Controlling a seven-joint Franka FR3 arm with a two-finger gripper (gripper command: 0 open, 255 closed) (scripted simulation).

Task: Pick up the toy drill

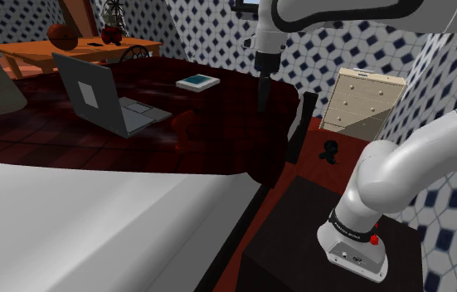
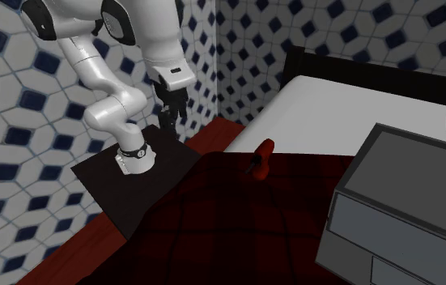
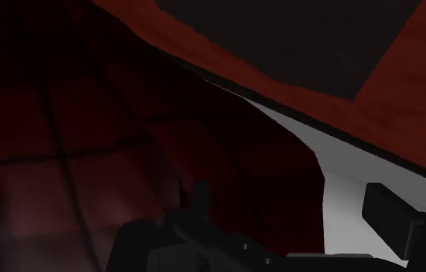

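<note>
The toy drill (image 1: 183,131) is small and red, and it lies on the dark red checked blanket (image 1: 135,141) in front of the laptop. In the second exterior view the drill (image 2: 263,156) rests near the blanket's edge, by the white sheet. My black gripper (image 1: 264,93) hangs pointing down over the blanket's edge, well above the drill and off to the shoulder view's right of it. Its fingers stand apart with nothing between them. In the wrist view the gripper (image 3: 296,209) looks down on blanket, white sheet and red floor.
A grey open laptop (image 1: 106,99) and a teal book (image 1: 197,81) lie on the blanket. A black bed end board (image 1: 301,128) stands beside the gripper. Beyond it are a pale dresser (image 1: 359,104) and a small black object (image 1: 328,151) on the floor.
</note>
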